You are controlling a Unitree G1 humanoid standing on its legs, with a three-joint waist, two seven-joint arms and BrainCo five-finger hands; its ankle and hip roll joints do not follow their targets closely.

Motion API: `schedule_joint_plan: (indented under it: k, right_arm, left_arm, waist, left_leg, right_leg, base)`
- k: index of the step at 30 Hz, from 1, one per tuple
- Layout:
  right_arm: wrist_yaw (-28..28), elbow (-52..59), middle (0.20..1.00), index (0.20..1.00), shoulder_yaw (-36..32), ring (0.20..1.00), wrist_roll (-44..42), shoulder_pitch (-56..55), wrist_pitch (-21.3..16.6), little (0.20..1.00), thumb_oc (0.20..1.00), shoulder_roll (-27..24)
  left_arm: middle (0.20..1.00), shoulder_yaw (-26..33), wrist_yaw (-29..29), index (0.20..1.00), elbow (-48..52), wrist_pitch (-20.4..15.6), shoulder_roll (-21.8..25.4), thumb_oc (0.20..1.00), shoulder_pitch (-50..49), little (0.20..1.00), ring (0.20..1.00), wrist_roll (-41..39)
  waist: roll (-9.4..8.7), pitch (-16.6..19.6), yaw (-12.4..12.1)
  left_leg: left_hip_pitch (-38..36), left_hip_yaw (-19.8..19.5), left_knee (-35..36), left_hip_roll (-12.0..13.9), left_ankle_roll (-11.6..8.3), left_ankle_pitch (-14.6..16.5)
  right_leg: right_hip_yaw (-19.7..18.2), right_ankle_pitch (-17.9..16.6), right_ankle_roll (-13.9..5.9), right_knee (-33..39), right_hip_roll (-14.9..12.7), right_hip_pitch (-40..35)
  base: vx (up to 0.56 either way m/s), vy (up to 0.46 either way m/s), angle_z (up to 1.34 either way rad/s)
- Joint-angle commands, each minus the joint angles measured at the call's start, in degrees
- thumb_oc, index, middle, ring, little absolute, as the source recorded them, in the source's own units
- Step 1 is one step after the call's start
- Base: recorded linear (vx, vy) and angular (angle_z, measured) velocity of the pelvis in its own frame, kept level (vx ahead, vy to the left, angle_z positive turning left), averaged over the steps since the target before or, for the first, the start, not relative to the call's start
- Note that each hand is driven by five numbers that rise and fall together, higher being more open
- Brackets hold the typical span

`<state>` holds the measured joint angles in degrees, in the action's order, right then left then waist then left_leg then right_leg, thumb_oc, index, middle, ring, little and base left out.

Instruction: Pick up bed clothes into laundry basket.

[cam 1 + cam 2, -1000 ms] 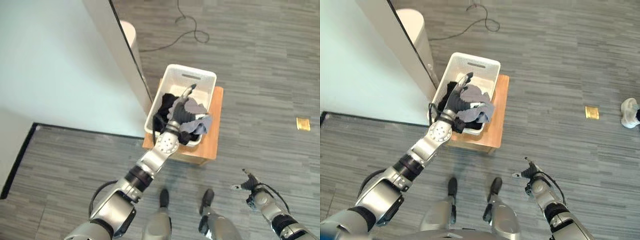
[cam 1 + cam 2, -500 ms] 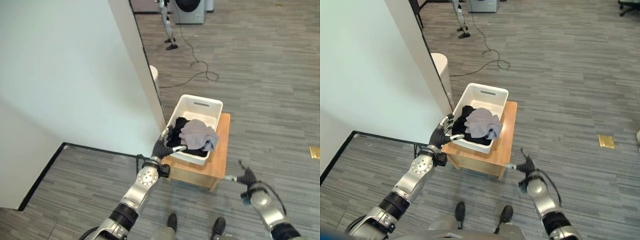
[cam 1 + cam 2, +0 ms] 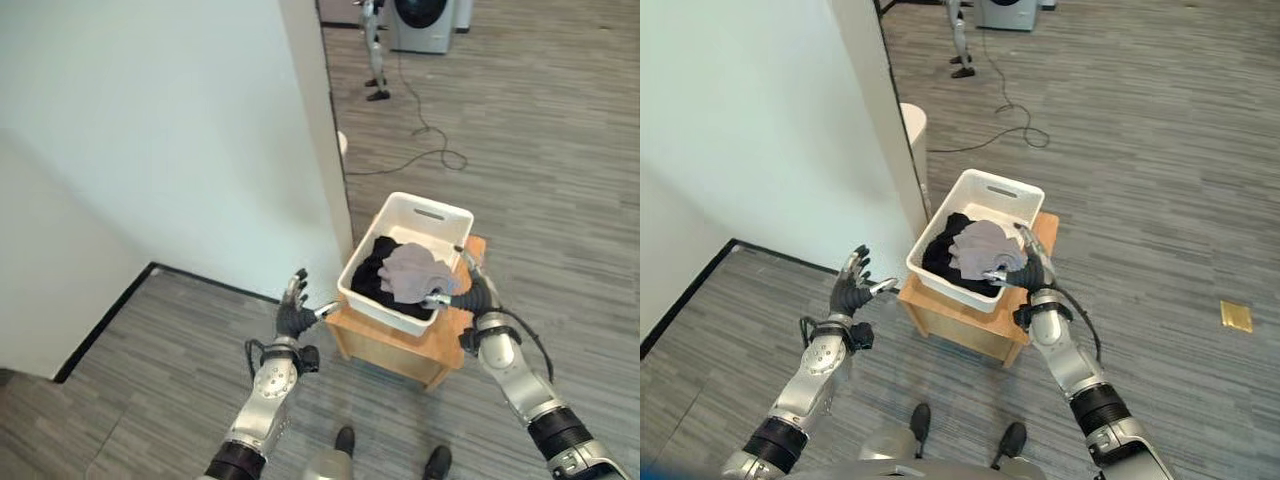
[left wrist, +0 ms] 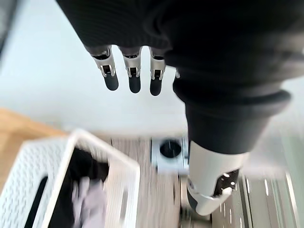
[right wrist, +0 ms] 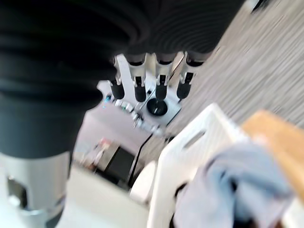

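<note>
A white laundry basket (image 3: 384, 306) stands on a low wooden stool (image 3: 386, 346). Inside lie a grey cloth (image 3: 412, 270) and black clothes (image 3: 372, 278). My left hand (image 3: 294, 316) hovers open to the left of the basket, apart from it, holding nothing. In the left wrist view its fingers (image 4: 132, 72) are straight, with the basket (image 4: 124, 172) beyond them. My right hand (image 3: 476, 299) is open at the basket's right rim, thumb pointing over the grey cloth. Its straight fingers (image 5: 158, 81) show in the right wrist view above the grey cloth (image 5: 237, 187).
A tall white wall (image 3: 160, 130) stands just left of the basket, with a pale round bin (image 3: 912, 125) behind its edge. A black cable (image 3: 1015, 120) trails over the grey plank floor beyond. A small yellow piece (image 3: 1235, 316) lies on the floor to the right.
The camera has moved. My left hand drew back to the left. My right hand rose from low down to the basket's right rim.
</note>
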<state>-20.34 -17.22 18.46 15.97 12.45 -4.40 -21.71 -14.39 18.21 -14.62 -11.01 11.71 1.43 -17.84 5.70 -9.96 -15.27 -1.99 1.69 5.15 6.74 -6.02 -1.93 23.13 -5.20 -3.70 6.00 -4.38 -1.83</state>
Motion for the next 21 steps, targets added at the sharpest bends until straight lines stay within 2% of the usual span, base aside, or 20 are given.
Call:
schedule_joint_plan:
  k: [1, 4, 5, 6, 7, 9, 10, 11, 12, 13, 15, 16, 18, 20, 21]
  right_arm:
    - [-1.3, 0.77, 1.0, 1.0, 1.16, 1.0, 5.41, 8.93, -0.96, 1.0, 1.0, -1.66]
    - [0.52, 0.66, 1.0, 1.0, 4.51, 1.0, 7.25, 7.72, -1.53, 1.0, 1.0, -0.14]
    - [0.37, 0.92, 1.0, 1.0, 4.65, 1.0, 7.59, 6.92, -2.0, 1.0, 1.0, -0.27]
    - [-0.41, 0.75, 1.0, 1.0, 4.66, 1.0, 7.53, 7.96, -3.37, 1.0, 1.0, -0.35]
    - [-0.42, 0.11, 1.0, 1.0, 4.78, 1.0, 6.61, 9.2, -3.63, 1.0, 1.0, -0.38]
    - [-0.76, 0.12, 1.0, 1.0, 3.75, 1.0, 5.26, 10.84, -3.91, 1.0, 1.0, -1.1]
    - [-0.75, -0.02, 1.0, 1.0, 4.0, 1.0, 5.04, 11.2, -3.99, 1.0, 1.0, -0.98]
    - [-0.9, 0.64, 1.0, 1.0, 2.87, 1.0, 3.71, 10.92, -4.18, 1.0, 1.0, -1.59]
    - [-0.85, 1.21, 1.0, 1.0, 1.81, 1.0, 2.28, 10.34, -4.28, 1.0, 1.0, -2.09]
    - [-0.78, 2.58, 1.0, 1.0, -0.29, 1.0, -0.86, 8.38, -4.47, 1.0, 1.0, -2.68]
    - [-0.02, 3.8, 1.0, 1.0, -0.95, 1.0, -1.93, 6.69, -4.31, 1.0, 1.0, -2.55]
    - [0.57, 4.36, 1.0, 1.0, -1.52, 1.0, -1.98, 5.87, -4.0, 1.0, 1.0, -2.41]
    - [0.74, 3.88, 1.0, 1.0, -1.11, 1.0, -1.53, 6.63, -3.48, 1.0, 1.0, -1.06]
    - [1.24, 4.1, 1.0, 1.0, -1.22, 1.0, -1.91, 7.06, -3.24, 1.0, 1.0, -0.14]
    - [1.67, 4.57, 1.0, 1.0, -1.69, 1.0, -2.37, 6.8, -3.08, 1.0, 1.0, -0.04]
  left_arm:
    - [1.0, -0.69, 2.16, 1.0, 1.05, -4.89, 0.33, 1.0, 3.25, 1.0, 1.0, -3.3]
    - [1.0, 0.65, 3.07, 1.0, 2.5, -5.07, -0.02, 1.0, 0.56, 1.0, 1.0, -3.6]
    - [1.0, 0.81, 3.53, 1.0, 2.78, -4.72, 0.22, 1.0, 0.72, 1.0, 1.0, -2.36]
    - [1.0, 1.88, 4.28, 1.0, 3.13, -3.57, 0.81, 1.0, 2.75, 1.0, 1.0, 1.49]
    - [1.0, 2.99, 4.33, 1.0, 2.98, -3.43, 1.73, 1.0, 3.66, 1.0, 1.0, 2.36]
    - [1.0, 5.09, 3.73, 1.0, 4.02, -3.54, 4.16, 1.0, 4.69, 1.0, 1.0, 2.2]
    - [1.0, 5.54, 3.47, 1.0, 4.23, -3.38, 4.41, 1.0, 4.63, 1.0, 1.0, 1.92]
    - [1.0, 6.26, 2.83, 1.0, 4.72, -3.45, 5.47, 1.0, 4.86, 1.0, 1.0, 0.98]
    - [1.0, 6.32, 2.11, 1.0, 4.95, -3.33, 5.99, 1.0, 5.02, 1.0, 1.0, 0.25]
    - [1.0, 5.86, 0.81, 1.0, 5.35, -3.22, 6.68, 1.0, 5.56, 1.0, 1.0, -1.52]
    - [1.0, 5.43, -0.06, 1.0, 5.79, -3.37, 6.9, 1.0, 4.43, 1.0, 1.0, -2.56]
    - [1.0, 5.72, -0.72, 1.0, 6.25, -3.52, 6.92, 1.0, 3.53, 1.0, 1.0, -2.94]
    - [1.0, 6.3, -1.15, 1.0, 6.37, -3.34, 7.06, 1.0, 2.45, 1.0, 1.0, -3.6]
    - [1.0, 7.56, -1.0, 1.0, 7.22, -3.27, 7.87, 1.0, 2.04, 1.0, 1.0, -4.55]
    - [1.0, 7.84, -1.49, 1.0, 7.88, -3.08, 8.24, 1.0, 1.71, 1.0, 1.0, -4.84]
  waist:
    - [0.06, -1.76, -3.14]
    - [0.19, -2.66, -5.12]
    - [0.29, -3.77, -5.88]
    - [0.75, -4.52, -4.99]
    - [0.89, -4.76, -3.84]
    - [1.36, -2.76, -1.11]
    - [1.28, -3.14, -0.81]
    - [1.31, -2.42, 0.79]
    - [1.36, -1.81, 1.9]
    - [1.28, -0.39, 3.77]
    - [1.2, 0.45, 3.68]
    - [1.11, 1.25, 3.57]
    - [0.56, 2.08, 1.67]
    - [-0.03, 2.88, 0.18]
    - [-0.36, 3.24, 0.08]
  left_leg:
    - [4.57, 0.18, -0.15, 3.24, -4.24, -4.8]
    - [5.33, 0.14, -0.15, 3.59, -4.11, -5.46]
    - [5.91, 1.5, -0.31, 4.31, -4.42, -6.1]
    - [7.64, 14.55, -0.98, 8.72, -4.09, -7.28]
    - [7.96, 21.44, -1.81, 10.62, -3.07, -8.53]
    - [4.89, 38.95, -2.1, 16.19, -2.35, -8.12]
    - [4.45, 39.18, -1.82, 16.07, -2.33, -8.11]
    - [3.1, 45.16, -3.09, 17.28, -1.76, -8.17]
    - [2.01, 48.14, -3.78, 17.81, -1.63, -8.42]
    - [0.11, 51.33, -5.22, 18.13, -1.04, -8.21]
    - [0.78, 49.36, -6.81, 17.97, -1.02, -8.8]
    - [0.5, 48.06, -4.63, 16.74, -0.27, -8.28]
    - [0.78, 45.31, -2.58, 14.93, 0.03, -8.45]
    - [0.8, 43.88, -1.5, 12.77, 1.3, -7.22]
    - [0.5, 42.8, -1.24, 11.47, 2.19, -5.75]
  right_leg:
    - [2.98, 7.22, -6.71, -1.0, -5.24, -6.27]
    - [4.02, 7.41, -6.23, -1.0, -4.92, -6.19]
    - [5.9, 7.6, -6.12, -1.0, -5.25, -6.83]
    - [12.38, 7.0, -6.3, -1.0, -6.58, -6.9]
    - [15.09, 6.99, -6.28, -1.0, -6.94, -7.2]
    - [22.56, 6.41, -6.25, -1.0, -8.33, -7.62]
    - [22.63, 6.43, -6.32, -1.0, -8.36, -7.92]
    - [25.47, 6.15, -5.56, -1.05, -8.29, -8.32]
    - [26.9, 6.05, -5.11, -1.14, -8.25, -8.81]
    - [29.35, 6.2, -3.79, -1.5, -7.77, -10.81]
    - [31.59, 6.55, -3.56, -1.6, -7.36, -14.23]
    - [32.34, 6.28, -3.91, -1.75, -7.08, -15.37]
    - [33.01, 6.23, -3.85, -2.11, -6.9, -16.73]
    - [34.52, 6.25, -4.25, -4.37, -7.77, -17.71]
    - [34.92, 6.23, -4.72, -7.26, -9.68, -17.69]
  base:
    - [-0.08, -0.013, 0.2]
    - [-0.09, -0.037, 0.29]
    - [-0.28, -0.022, 0.23]
    - [-0.3, -0.017, 0.35]
    - [-0.27, -0.001, 0.63]
    - [-0.14, -0.022, 2.73]
    - [-0.12, -0.001, 4.08]
    - [-0.05, -0.005, 3.45]
    - [0.05, -0.014, 2.76]
    - [0.1, -0.016, 2.34]
    - [0.28, 0.079, 2.37]
    - [0.35, 0.204, 1.85]
    - [0.23, 0.187, 1.12]
    - [0.25, 0.169, 0.79]
    - [0.17, 0.135, 0.41]
